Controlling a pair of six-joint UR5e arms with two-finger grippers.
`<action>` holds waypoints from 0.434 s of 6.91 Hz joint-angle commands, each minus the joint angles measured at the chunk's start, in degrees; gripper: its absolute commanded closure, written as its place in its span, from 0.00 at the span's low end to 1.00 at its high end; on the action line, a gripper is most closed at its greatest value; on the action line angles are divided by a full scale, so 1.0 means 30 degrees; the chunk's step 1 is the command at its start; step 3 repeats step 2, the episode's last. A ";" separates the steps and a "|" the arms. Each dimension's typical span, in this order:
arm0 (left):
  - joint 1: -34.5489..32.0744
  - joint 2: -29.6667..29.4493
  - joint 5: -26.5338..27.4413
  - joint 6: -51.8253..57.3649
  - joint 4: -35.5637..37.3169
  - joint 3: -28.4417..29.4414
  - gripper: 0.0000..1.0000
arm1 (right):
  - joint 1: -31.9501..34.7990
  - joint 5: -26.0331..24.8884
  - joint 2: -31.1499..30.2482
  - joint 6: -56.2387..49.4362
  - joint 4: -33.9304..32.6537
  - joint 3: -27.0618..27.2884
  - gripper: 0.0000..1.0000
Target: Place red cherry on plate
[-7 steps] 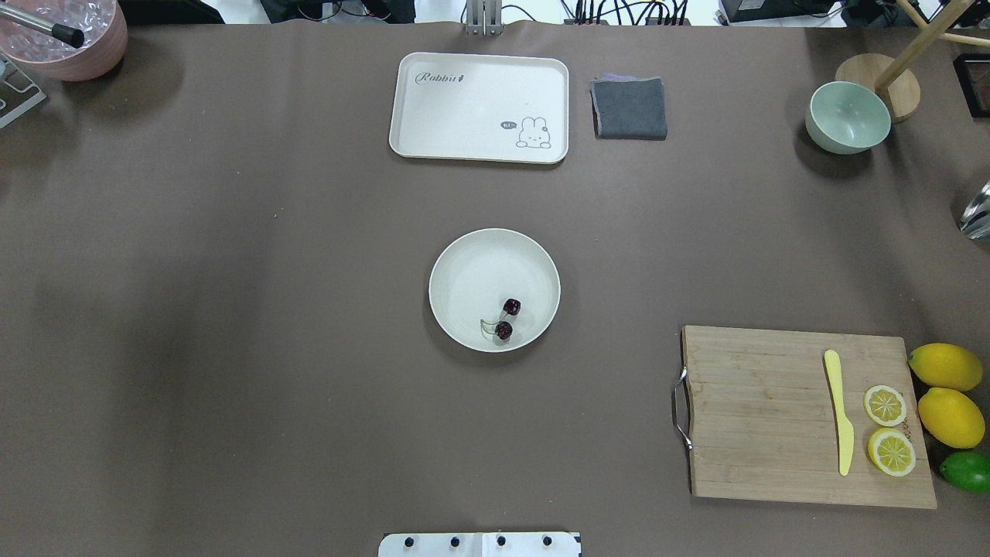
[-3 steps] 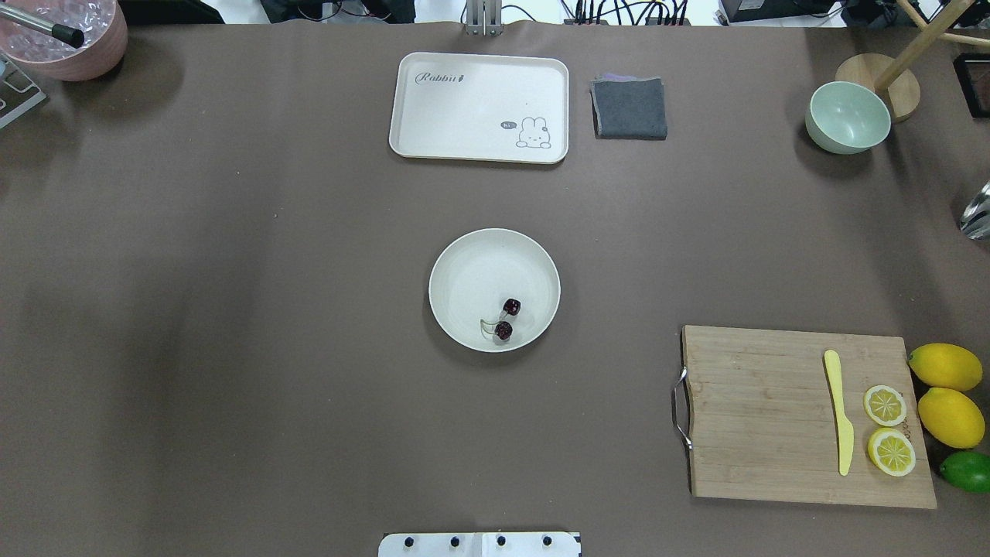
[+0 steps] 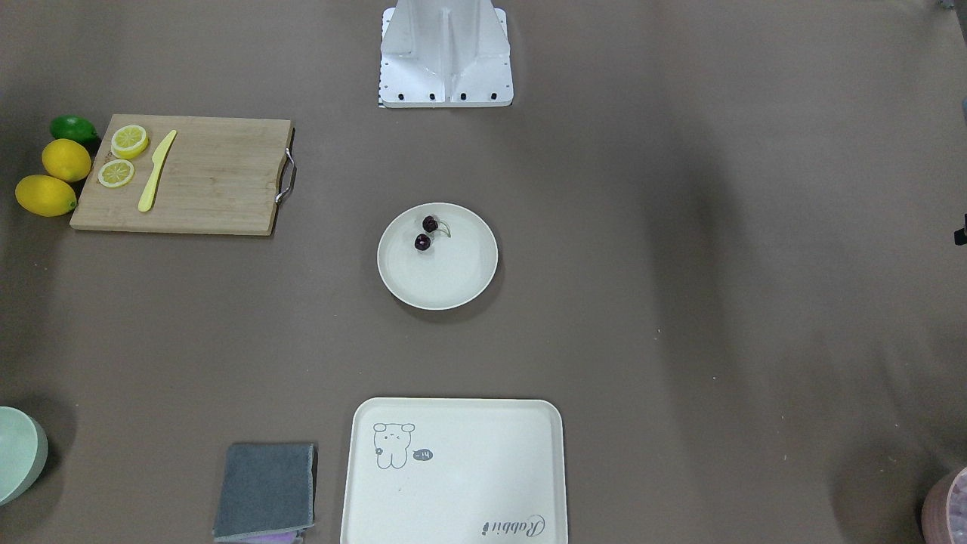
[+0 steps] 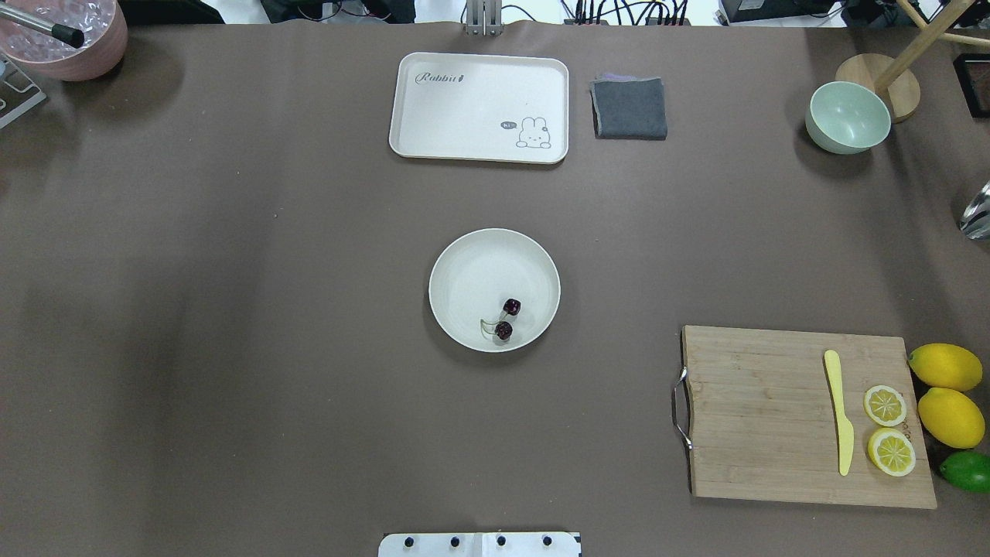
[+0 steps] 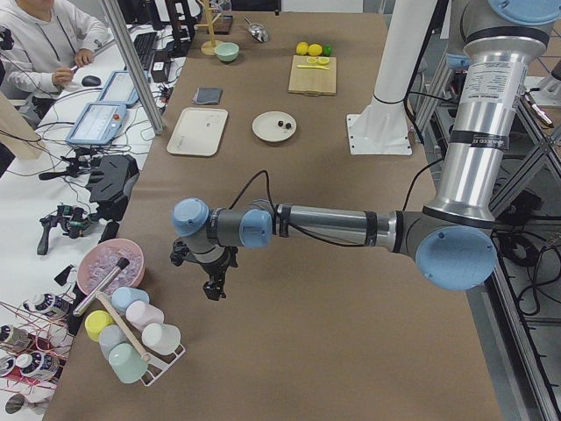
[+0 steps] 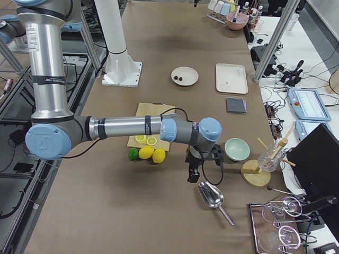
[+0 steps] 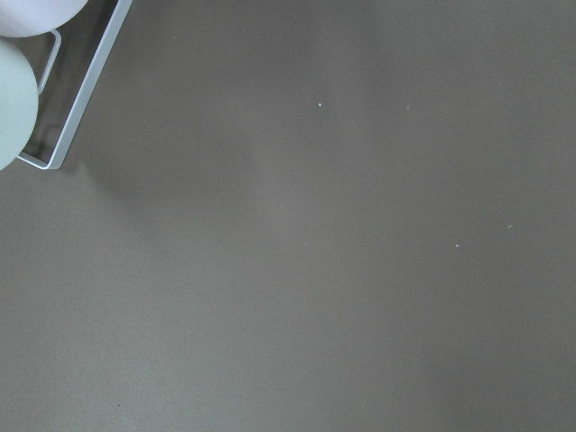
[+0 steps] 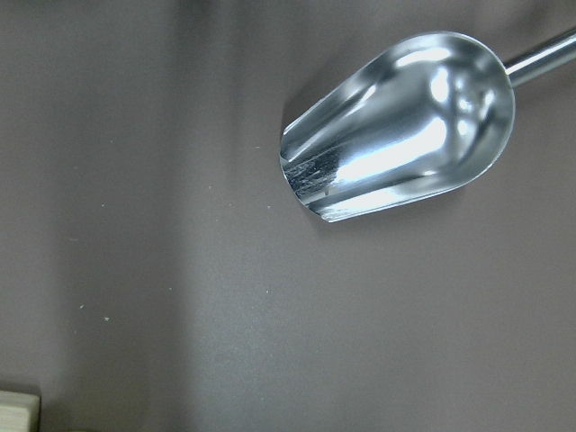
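The red cherry (image 4: 506,319), a pair of dark red fruits on pale green stems, lies in the near part of the round cream plate (image 4: 479,271) at the table's middle. In the front-facing view the cherry (image 3: 425,233) lies on the plate's (image 3: 446,276) side toward the robot base. My left gripper (image 5: 213,288) hangs over bare table at the far left end, by the cup rack. The right gripper (image 6: 192,177) hovers at the far right end, well above a metal scoop. Each shows only in a side view, so I cannot tell whether either is open or shut.
A cream tray (image 4: 479,107) and a grey cloth (image 4: 629,108) lie behind the plate. At the right are a wooden cutting board (image 4: 766,418) with a yellow knife and lemon slices, whole lemons (image 4: 945,367), a lime and a green bowl (image 4: 848,117). The metal scoop (image 8: 400,126) lies under my right wrist. A cup rack (image 5: 131,338) stands at the left.
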 commanded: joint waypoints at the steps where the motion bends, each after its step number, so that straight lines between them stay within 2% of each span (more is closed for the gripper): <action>1: 0.0000 -0.0008 -0.0022 0.0021 0.0000 -0.0017 0.02 | 0.0002 -0.0052 0.0179 0.0069 0.0046 -0.0128 0.00; 3: 0.0000 -0.0008 -0.0022 0.0021 0.0000 -0.0017 0.02 | 0.0002 -0.0023 0.0180 0.0157 0.0046 -0.0070 0.00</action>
